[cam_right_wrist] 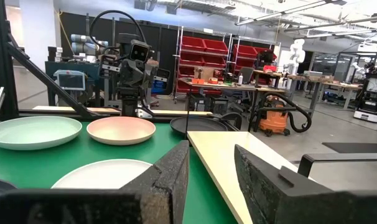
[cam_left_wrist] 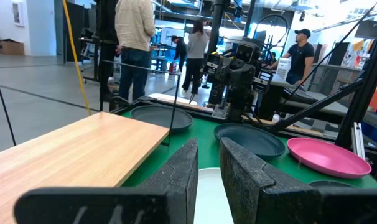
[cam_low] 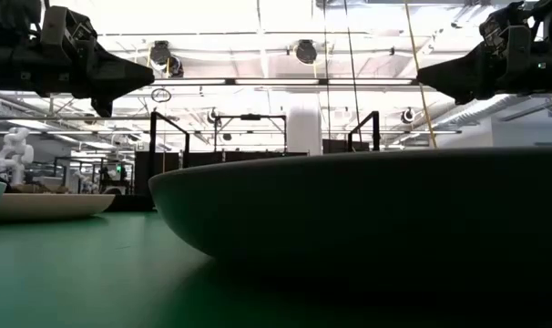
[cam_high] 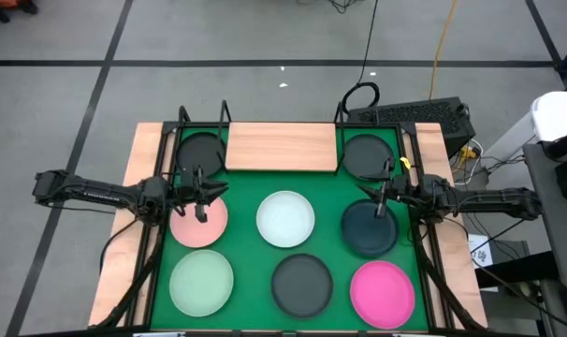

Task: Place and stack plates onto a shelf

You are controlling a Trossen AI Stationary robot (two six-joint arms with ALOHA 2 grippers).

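High view first: we count eight plates on the green mat (cam_high: 251, 192), none yet on the shelf (cam_high: 282, 147), whose wood top is bare. Two black plates flank the shelf, one on its left (cam_high: 200, 151), one on its right (cam_high: 367, 154). Middle row: pink plate (cam_high: 201, 223), white plate (cam_high: 285, 218), teal plate (cam_high: 370, 228). Front row: green plate (cam_high: 201, 284), dark grey plate (cam_high: 301, 284), hot pink plate (cam_high: 383, 292).

Left gripper (cam_high: 202, 200) hangs over the far edge of the pink plate. Left wrist view shows its fingers (cam_left_wrist: 183, 168) a little apart with nothing between them. Right gripper (cam_high: 381, 198) hangs over the far edge of the teal plate; right wrist view shows its fingers (cam_right_wrist: 167, 177) spread, gap empty. Low view puts both arms well above the mat, so we judge neither touches a plate.

Step in hand, as we read it: the very start, both arms poised for a first pick, stacking not begun.

Next move, in our judgement: each gripper must drop to its plate's rim, one finger inside the lip and one outside, and pinch. The plates are shallow and lie flat on the mat, so the outer finger needs to get low at the edge. Then lift clear and carry to the shelf. The black frame posts at the shelf's corners look like the likeliest snag.
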